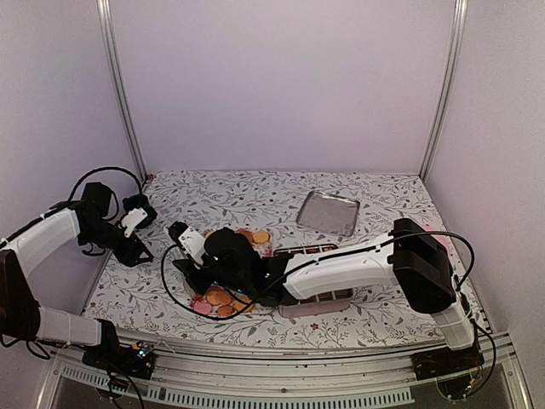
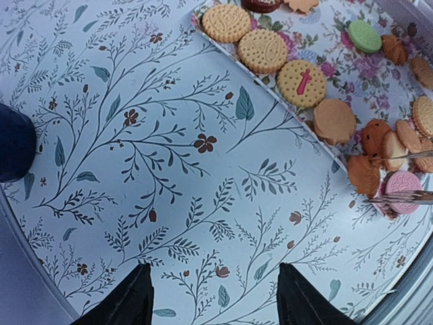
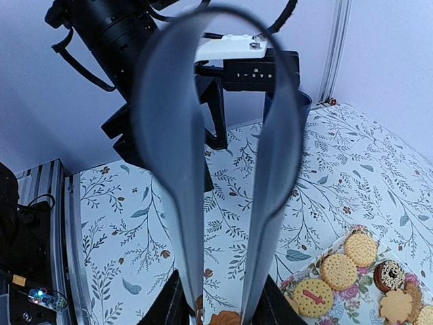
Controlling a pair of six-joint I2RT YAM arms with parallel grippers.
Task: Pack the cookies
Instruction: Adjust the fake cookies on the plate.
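Cookies (image 2: 301, 82) are being seen lying flat, their row running diagonally along the rim of the floral plate (image 2: 325, 51). Left gripper (image 2: 215, 298) is being held open; whether the right gripper (image 3: 222, 305) is gripping cannot be told.

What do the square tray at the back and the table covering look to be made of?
The tray looks like thin metal or foil: silvery grey, dull sheen, raised rim. The table covering seems printed cloth or vinyl: white, matt, flat leaf-and-twig pattern; which one cannot be told.
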